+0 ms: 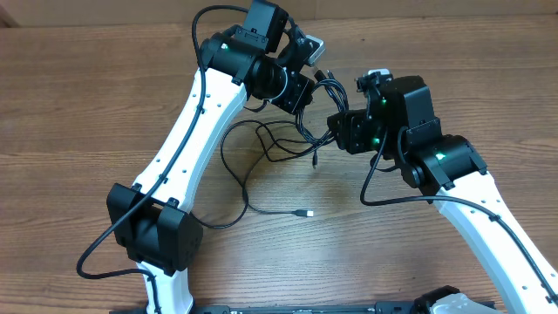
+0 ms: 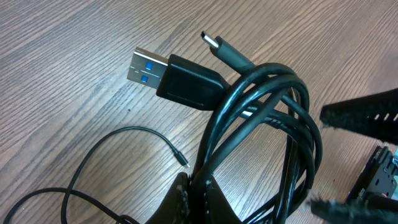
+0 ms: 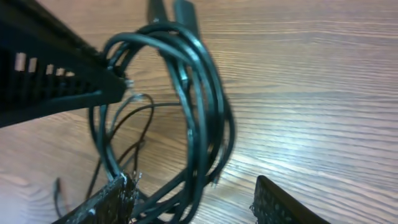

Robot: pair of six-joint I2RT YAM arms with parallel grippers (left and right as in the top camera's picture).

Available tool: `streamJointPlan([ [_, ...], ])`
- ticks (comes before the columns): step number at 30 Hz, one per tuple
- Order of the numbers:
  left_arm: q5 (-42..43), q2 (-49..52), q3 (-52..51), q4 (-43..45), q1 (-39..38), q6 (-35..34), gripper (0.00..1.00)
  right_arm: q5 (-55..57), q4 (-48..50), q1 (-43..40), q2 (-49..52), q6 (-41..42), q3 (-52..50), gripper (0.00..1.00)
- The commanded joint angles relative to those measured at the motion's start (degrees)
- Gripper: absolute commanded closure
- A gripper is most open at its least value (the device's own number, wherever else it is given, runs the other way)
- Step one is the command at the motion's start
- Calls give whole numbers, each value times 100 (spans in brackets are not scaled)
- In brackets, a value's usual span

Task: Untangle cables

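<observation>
Toward the far middle of the table (image 1: 96, 96), the cables (image 1: 292, 131) sit in one bunch. A thicker USB cable (image 2: 273, 106), wound in several loops, is held between the two wrists. A thin cord (image 1: 234, 166) sprawls on the wood beside it, its small plug (image 1: 303, 212) lying well apart toward the near side. We judge both to be light and limp, with smooth jackets that may slide through a pinch. The rigid plug housings, or a single strand just behind them, look like safer holds than the whole bundle. The left gripper (image 2: 196, 198) is clamped on the coil's strands. The right gripper (image 3: 194, 185) stands wide, its fingers either side of the loop's lower part, with no contact that we can see. Only the left wrist view shows the USB-A plug (image 2: 163, 73) with its blue tongue and the USB-C tip (image 2: 217, 45), both free ends poking past the loops. The right wrist view shows how the loops stack, with the thin cord seen through them. The overhead view alone gives that cord's full run.
</observation>
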Motion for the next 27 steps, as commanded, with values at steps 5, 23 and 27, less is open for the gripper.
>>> streamJointPlan([
  [5, 501, -258, 131, 35, 11, -11, 96, 212, 17, -22, 267, -39, 107, 41],
  [23, 208, -258, 131, 22, 323, -299, 96, -376, 450, -22, 446, -52, 107, 81],
  [27, 254, -258, 131, 24, 374, -334, 96, -533, 468, -22, 446, -55, 107, 96],
])
